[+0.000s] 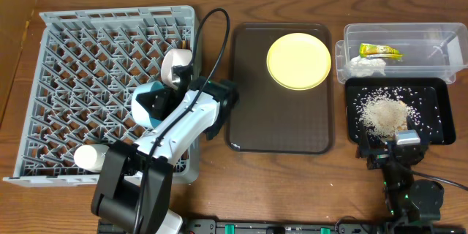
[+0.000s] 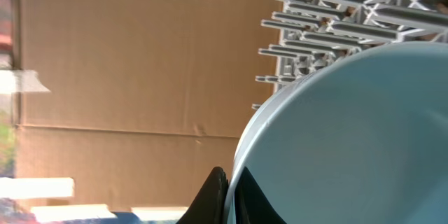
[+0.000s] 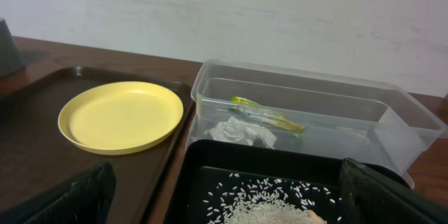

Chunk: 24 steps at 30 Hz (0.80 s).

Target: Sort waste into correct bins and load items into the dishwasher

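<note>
Overhead view: the grey dish rack fills the left side of the bench. The left arm reaches over the rack's right half with the light-blue bowl held above the lattice. In the left wrist view the left fingers are pressed together on the bowl's rim, pinching it. A white bowl stands in the rack just beyond the arm, near the rack's right wall.

The dark-brown serving tray lies in the middle, and the pale-yellow plate rests in its far right corner. At the far right, the clear tub holds the yellow-green wrapper and the white tissue, which lies just beside the wrapper. The black tray sits just near of the tub, carrying a heap of rice scraps with loose grains around it.

The right fingers are spread wide at the near edge of the black tray, gripping nothing.
</note>
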### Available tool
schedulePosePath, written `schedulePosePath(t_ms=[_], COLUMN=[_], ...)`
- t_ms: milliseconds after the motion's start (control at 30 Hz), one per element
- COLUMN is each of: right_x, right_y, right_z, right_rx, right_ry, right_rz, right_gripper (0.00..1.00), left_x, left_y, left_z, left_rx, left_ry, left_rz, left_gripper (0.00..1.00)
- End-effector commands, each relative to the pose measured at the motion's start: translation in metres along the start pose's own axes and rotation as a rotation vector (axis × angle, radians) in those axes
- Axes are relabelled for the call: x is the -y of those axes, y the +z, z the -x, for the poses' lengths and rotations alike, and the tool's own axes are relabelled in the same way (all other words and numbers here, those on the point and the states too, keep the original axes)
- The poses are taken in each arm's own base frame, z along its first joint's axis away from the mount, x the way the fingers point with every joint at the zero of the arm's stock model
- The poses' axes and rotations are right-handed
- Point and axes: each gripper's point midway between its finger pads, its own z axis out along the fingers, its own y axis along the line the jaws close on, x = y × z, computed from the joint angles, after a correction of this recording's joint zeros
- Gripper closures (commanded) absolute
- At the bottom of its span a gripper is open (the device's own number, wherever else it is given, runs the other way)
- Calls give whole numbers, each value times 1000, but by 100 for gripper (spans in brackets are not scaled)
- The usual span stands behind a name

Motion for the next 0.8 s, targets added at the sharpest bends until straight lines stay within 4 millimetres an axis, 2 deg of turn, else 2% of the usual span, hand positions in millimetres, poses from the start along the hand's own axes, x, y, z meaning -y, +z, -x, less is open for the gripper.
schedulePosePath(t_ms=[0,133,433,633,767], right_x=[3,3,3,3,3], right_y=[0,0,0,0,0], right_z=[-1,-1,-1,-1,-1], right_rx=[0,0,0,0,0], right_ry=[-9,-9,-9,-9,-9], right_rz=[-14,-14,-14,-14,-14], right_gripper=[1,1,1,1,1], left_x=[-11,1,11,28,46], left_y=[0,0,1,-1,-7], left_z=[6,1,-3,-15,-29], left_rx=[43,6,-20,-89,-176], left_ry=[59,35,26,-2,-60], left_rz=[64,3,-40,-135,-240], left_gripper=[92,92,93,92,83])
